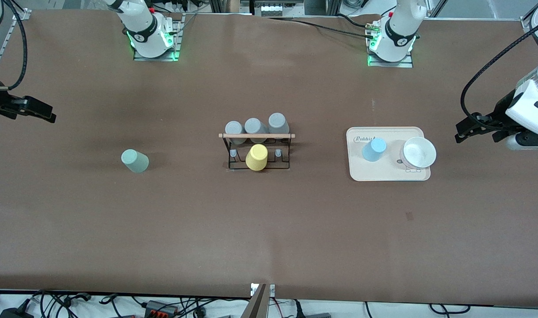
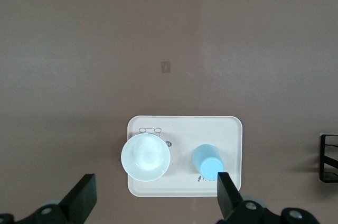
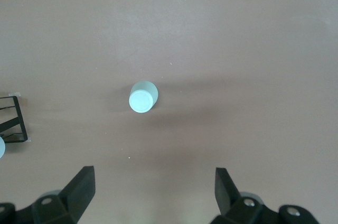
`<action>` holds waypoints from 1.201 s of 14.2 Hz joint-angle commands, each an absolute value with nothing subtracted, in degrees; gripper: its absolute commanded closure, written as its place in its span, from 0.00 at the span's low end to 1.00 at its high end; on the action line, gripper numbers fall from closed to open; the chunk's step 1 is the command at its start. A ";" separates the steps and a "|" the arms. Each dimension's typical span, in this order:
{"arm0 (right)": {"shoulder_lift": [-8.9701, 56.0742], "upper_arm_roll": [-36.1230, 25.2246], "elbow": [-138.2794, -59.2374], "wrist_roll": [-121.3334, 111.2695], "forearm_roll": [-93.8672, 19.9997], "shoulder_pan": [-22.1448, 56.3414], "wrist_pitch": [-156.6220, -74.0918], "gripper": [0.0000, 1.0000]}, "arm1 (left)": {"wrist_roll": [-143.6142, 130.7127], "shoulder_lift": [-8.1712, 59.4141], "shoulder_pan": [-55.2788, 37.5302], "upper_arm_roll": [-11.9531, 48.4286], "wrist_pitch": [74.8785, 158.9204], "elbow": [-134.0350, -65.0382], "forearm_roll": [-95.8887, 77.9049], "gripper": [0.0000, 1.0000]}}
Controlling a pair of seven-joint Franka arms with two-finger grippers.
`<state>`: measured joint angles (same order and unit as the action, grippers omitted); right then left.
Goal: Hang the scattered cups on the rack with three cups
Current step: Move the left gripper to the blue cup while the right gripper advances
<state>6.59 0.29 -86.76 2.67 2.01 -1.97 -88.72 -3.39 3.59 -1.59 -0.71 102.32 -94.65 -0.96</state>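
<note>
The pale mint-green cup (image 1: 135, 160) stands upside down on the table toward the right arm's end; it also shows in the right wrist view (image 3: 142, 97). The light blue cup (image 1: 374, 149) stands upside down on the beige tray (image 1: 361, 173); it also shows in the left wrist view (image 2: 206, 161). The black wire rack (image 1: 256, 150) with its wooden rod stands mid-table and carries three grey cups (image 1: 253, 128) and a yellow cup (image 1: 257, 157). My right gripper (image 1: 47, 115) is open and empty, up over the table's right-arm end (image 3: 155, 184). My left gripper (image 1: 465, 131) is open and empty beside the tray (image 2: 157, 192).
A white bowl (image 1: 418, 152) sits on the tray next to the blue cup, and shows in the left wrist view (image 2: 146, 156). The rack's edge shows in the left wrist view (image 2: 328, 158) and in the right wrist view (image 3: 13, 118). Cables hang along the table's near edge.
</note>
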 commanded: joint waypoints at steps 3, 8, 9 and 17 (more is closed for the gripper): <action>5.62 0.61 -92.37 2.55 1.58 -0.98 -93.95 0.00 | -4.48 3.43 -2.29 1.40 98.99 -95.54 -0.61 0.00; 5.10 0.53 -95.36 2.37 1.85 -0.09 -96.23 0.00 | -4.22 10.35 -3.60 2.02 96.42 -92.81 -1.05 0.00; 5.01 0.53 -95.62 2.20 1.85 0.09 -96.24 0.00 | -4.22 12.81 -4.47 2.11 96.42 -92.73 -0.88 0.00; 5.54 0.62 -95.62 2.02 1.93 1.41 -95.71 0.00 | -3.78 23.89 -10.89 3.42 97.11 -92.11 -1.76 0.00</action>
<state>6.49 0.66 -94.36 2.44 2.02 1.19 -95.60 -4.17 20.14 -10.18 2.62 97.52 -93.87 -1.15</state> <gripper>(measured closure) 0.000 0.000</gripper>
